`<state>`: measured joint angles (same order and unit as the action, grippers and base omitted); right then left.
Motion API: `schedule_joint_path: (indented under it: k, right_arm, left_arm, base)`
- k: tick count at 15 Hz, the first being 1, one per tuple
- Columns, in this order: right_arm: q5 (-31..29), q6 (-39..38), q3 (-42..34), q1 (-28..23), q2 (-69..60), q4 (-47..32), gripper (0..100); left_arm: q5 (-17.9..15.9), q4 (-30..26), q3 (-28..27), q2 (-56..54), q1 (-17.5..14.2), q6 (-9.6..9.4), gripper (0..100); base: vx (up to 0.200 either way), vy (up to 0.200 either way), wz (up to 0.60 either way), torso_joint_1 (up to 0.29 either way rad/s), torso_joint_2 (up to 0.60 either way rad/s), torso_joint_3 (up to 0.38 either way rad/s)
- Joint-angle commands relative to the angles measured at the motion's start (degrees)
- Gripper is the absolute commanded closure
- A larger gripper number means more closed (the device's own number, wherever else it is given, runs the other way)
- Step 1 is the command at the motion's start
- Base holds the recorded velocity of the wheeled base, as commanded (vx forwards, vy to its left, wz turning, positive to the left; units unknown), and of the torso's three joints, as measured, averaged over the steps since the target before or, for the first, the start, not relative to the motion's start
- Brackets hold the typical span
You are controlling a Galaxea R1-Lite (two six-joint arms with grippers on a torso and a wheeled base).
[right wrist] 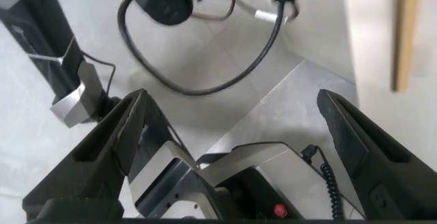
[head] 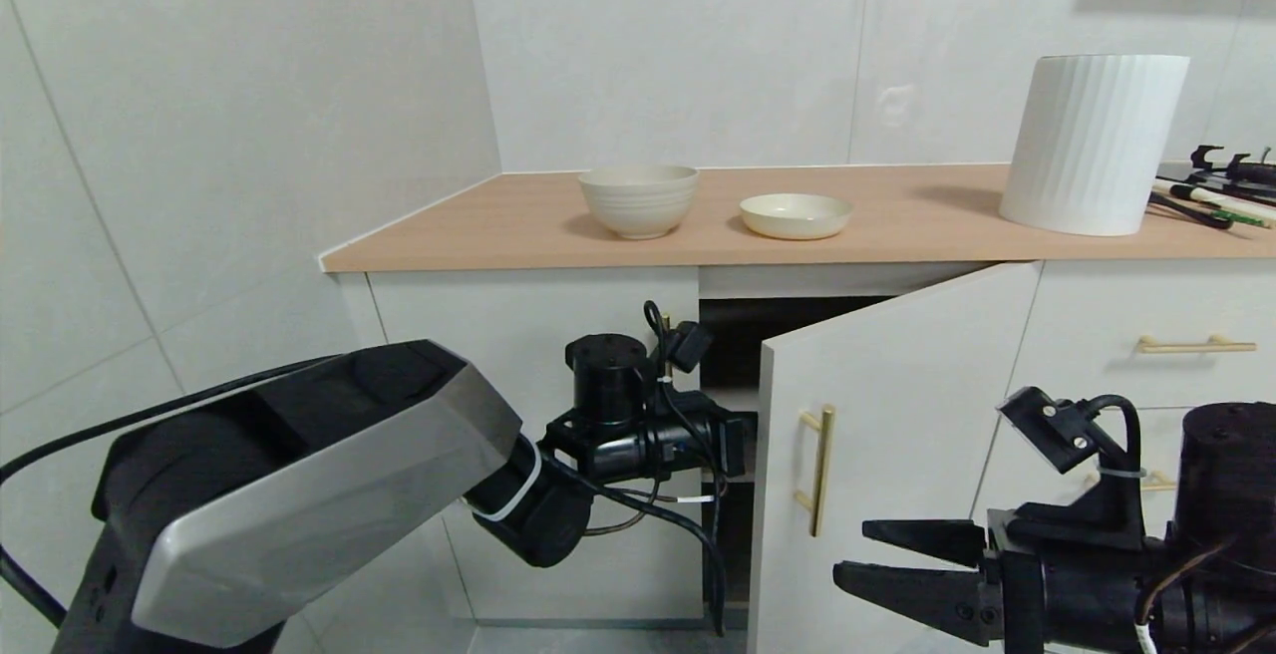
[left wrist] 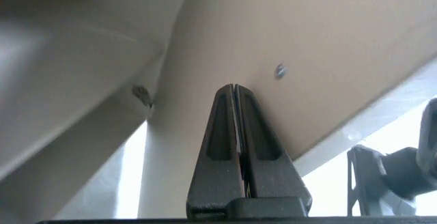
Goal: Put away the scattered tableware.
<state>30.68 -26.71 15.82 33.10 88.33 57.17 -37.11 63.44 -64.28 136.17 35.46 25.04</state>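
Observation:
A beige ribbed bowl (head: 638,200) and a shallow cream dish (head: 796,215) stand side by side on the wooden countertop (head: 478,225). Below them a cabinet door (head: 887,435) with a gold handle (head: 819,470) stands ajar. My left arm (head: 638,430) reaches into the gap behind the door's edge, which hides its fingers. In the left wrist view my left gripper (left wrist: 234,91) is shut on nothing, its tips close to a pale panel. My right gripper (head: 877,556) hangs open and low in front of the door, about level with the handle's lower end.
A tall white ribbed container (head: 1094,144) stands on the counter's right part, with several utensils (head: 1211,197) beside it. A drawer with a gold handle (head: 1196,344) is to the right of the door. A tiled wall closes off the left side.

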Motion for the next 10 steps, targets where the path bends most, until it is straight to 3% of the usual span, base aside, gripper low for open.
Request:
schedule_joint_path:
  k: [1,4,10]
  right_arm:
    - [0.0,0.0,0.0,0.2,0.3,0.0,0]
    - [0.0,0.0,-0.1,0.7,0.0,0.0,0]
    - [0.0,0.0,-0.1,1.1,0.3,0.0,0]
  left_arm:
    - [-0.1,-0.1,-0.2,0.1,0.2,0.01,100]
    - [0.1,-0.7,-0.2,0.0,0.4,0.01,100]
    - [0.1,-8.2,-8.0,2.3,0.4,0.01,100]
  base:
    - [0.000,0.000,0.00,0.000,0.00,0.000]
    - [-0.200,0.000,0.00,0.007,0.00,-0.001]
    - [0.000,0.000,0.00,0.000,0.00,0.000]
